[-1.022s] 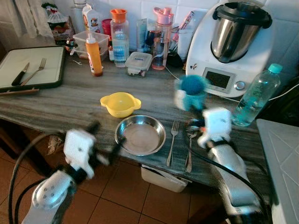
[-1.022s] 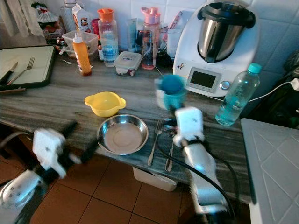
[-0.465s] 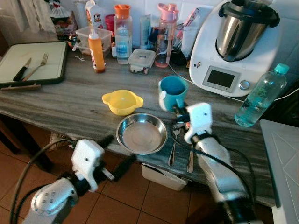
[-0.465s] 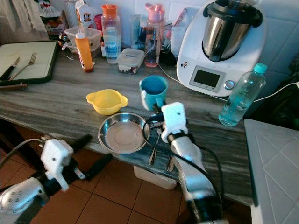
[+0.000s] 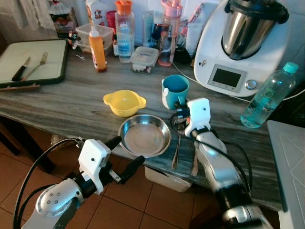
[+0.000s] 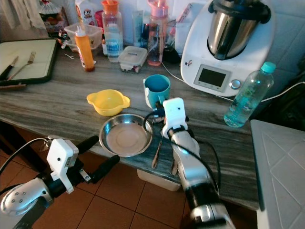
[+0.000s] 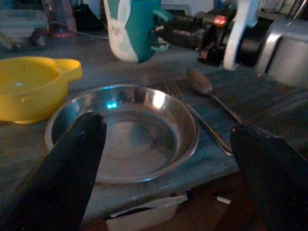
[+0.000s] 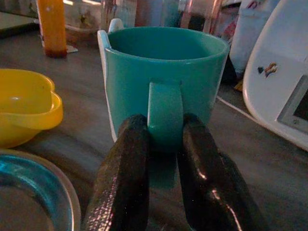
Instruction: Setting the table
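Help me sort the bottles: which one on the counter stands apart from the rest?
The clear blue-capped bottle, right of the white kitchen machine; the others cluster by the back wall.

In the middle of the frame the teal cup (image 5: 175,91) is held above the counter (image 5: 62,102), pinched at its handle by the right gripper (image 5: 177,110). The yellow bowl (image 5: 124,103) sits near it to the left, with a bare gap between. The steel plate (image 5: 144,136) lies just below. To the upper right the big white machine (image 5: 238,47) blocks the way. At the lower left the left gripper (image 5: 126,155) hangs wide open off the counter edge, in free air.
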Controlling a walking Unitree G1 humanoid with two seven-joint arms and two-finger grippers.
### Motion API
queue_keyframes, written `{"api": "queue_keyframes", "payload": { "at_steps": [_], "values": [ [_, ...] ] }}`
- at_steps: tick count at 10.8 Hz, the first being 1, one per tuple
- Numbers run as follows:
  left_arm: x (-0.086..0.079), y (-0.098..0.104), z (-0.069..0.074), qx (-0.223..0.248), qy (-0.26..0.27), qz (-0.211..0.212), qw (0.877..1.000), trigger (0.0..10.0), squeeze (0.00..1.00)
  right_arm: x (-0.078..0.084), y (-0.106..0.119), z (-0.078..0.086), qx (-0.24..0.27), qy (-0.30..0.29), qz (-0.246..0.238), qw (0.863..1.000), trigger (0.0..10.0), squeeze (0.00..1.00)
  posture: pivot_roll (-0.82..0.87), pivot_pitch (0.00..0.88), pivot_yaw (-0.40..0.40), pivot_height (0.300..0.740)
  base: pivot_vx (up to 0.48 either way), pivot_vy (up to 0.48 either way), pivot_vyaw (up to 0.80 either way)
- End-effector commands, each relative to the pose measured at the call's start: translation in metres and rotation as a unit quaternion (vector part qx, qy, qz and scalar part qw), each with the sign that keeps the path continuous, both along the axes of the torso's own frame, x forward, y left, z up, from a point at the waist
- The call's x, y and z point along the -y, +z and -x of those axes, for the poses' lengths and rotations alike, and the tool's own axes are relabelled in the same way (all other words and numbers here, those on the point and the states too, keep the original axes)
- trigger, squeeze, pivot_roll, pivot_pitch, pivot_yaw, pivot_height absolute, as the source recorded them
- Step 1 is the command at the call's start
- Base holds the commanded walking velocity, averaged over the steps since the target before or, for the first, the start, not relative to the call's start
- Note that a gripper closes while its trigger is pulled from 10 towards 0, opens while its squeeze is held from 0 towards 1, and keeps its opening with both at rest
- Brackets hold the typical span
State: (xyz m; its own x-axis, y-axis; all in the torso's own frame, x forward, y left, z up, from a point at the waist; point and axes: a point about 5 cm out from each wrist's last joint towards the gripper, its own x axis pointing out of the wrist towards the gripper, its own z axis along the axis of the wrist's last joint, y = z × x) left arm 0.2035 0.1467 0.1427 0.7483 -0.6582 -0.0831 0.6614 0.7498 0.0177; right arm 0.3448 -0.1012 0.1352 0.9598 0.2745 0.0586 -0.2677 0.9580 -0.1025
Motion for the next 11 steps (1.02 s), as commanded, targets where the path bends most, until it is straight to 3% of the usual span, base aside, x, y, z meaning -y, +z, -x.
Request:
{"api": "queue_keyframes", "payload": {
  "at_steps": [1,7,11],
  "values": [
    [0.001,0.004,0.003,0.002,-0.005,-0.003,1.000,10.0,0.00,0.000,0.004,-0.004,0.009,-0.003,-0.008,1.000,10.0,0.00,0.19,0.089,-0.064,0.740,0.000,0.000,0.00],
    [0.000,0.001,0.007,-0.009,-0.001,-0.007,1.000,10.0,0.00,-0.019,-0.004,-0.013,-0.013,0.020,-0.034,0.999,10.0,0.00,0.21,0.104,-0.062,0.740,0.000,0.000,0.00],
    [-0.001,0.000,0.006,-0.011,0.001,-0.008,1.000,10.0,0.00,-0.022,-0.014,-0.007,-0.019,0.032,-0.037,0.999,10.0,0.00,0.21,0.103,-0.058,0.740,0.000,0.000,0.00]
  ]
}}
